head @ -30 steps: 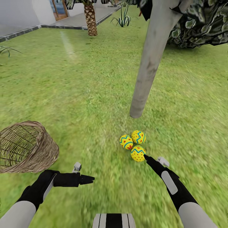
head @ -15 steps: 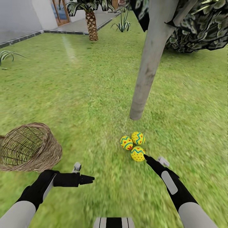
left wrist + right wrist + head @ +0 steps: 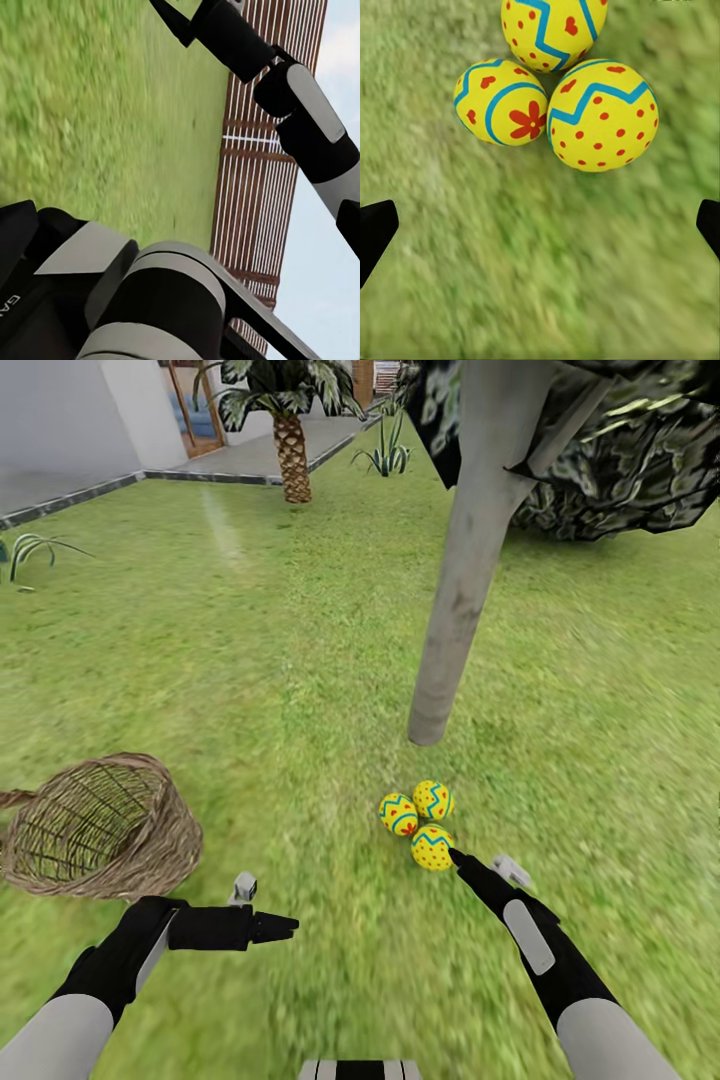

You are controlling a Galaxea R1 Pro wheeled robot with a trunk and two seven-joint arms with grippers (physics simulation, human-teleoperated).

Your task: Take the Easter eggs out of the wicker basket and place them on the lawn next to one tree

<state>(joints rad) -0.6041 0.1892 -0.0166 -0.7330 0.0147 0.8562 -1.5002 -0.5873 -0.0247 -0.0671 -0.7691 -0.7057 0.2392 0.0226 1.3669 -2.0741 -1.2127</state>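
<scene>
Together, three Easter eggs (image 3: 420, 825), one tree (image 3: 455, 600)

Three Easter eggs (image 3: 416, 822), one wicker basket (image 3: 100, 830), one grey-trunked tree (image 3: 455, 590), one palm (image 3: 291, 430), perhaps three spiky plants upper left.

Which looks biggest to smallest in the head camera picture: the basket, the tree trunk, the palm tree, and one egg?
1. Tree trunk, which takes up the most picture.
2. Wicker basket.
3. Palm tree; it is far off, so it only looks small.
4. One Easter egg; all three eggs look about alike.
</scene>
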